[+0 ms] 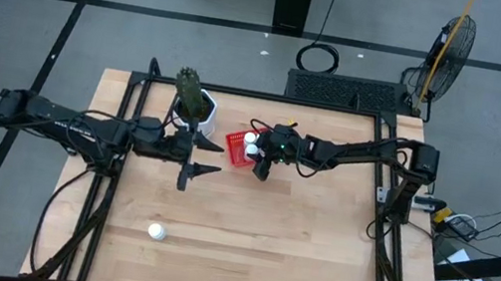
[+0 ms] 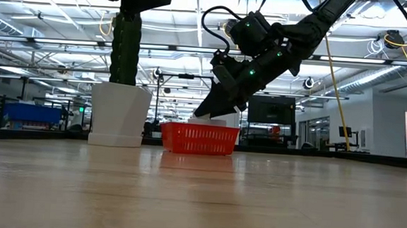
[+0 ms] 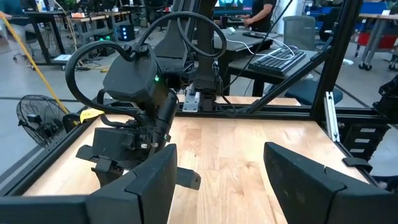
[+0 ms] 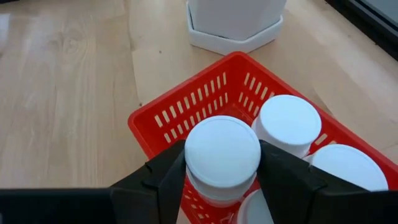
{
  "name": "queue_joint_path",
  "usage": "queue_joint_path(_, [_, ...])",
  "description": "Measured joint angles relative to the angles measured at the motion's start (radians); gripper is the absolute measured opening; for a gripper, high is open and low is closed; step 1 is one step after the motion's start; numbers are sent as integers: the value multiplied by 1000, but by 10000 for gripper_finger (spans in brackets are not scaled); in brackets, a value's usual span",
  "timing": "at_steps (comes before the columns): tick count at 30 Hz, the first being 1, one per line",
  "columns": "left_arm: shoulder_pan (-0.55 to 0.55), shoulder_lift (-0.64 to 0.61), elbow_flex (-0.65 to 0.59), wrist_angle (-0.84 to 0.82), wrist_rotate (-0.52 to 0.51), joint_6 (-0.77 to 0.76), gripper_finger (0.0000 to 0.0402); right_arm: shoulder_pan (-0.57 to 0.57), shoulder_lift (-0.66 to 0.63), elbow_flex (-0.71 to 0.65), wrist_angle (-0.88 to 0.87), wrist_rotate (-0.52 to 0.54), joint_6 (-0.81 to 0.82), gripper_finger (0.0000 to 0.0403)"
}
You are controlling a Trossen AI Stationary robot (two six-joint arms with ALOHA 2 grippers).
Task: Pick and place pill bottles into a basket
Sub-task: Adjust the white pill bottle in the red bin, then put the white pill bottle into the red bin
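The red mesh basket stands mid-table beside the white pot with a cactus. My right gripper reaches over the basket with a white pill bottle between its fingers. Two more pill bottles stand upright in the basket, and part of another cap shows below. One pill bottle stands alone on the near left of the table. My left gripper hangs open above the table, left of the basket, touching nothing. My right gripper has the pill bottle's body just under the cap between its two fingers, one on either side. The fingers slant down from the table's right side. The bottle stands upright with its lower part inside the basket's walls; whether it rests on the basket's floor is hidden.
The white hexagonal pot sits in a saucer close behind the basket's far left side. Black frame rails run along the table's edges. Bare wood lies in front of the basket toward the near edge.
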Motion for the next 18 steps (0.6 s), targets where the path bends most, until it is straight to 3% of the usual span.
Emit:
queue_joint_path(9, [0,0,0,0,1,-5,244,0,0,0,0,1,4,247])
queue_joint_path(18, [0,0,0,-24,0,-8,244,21,-41,-2,-12,2,-55,259])
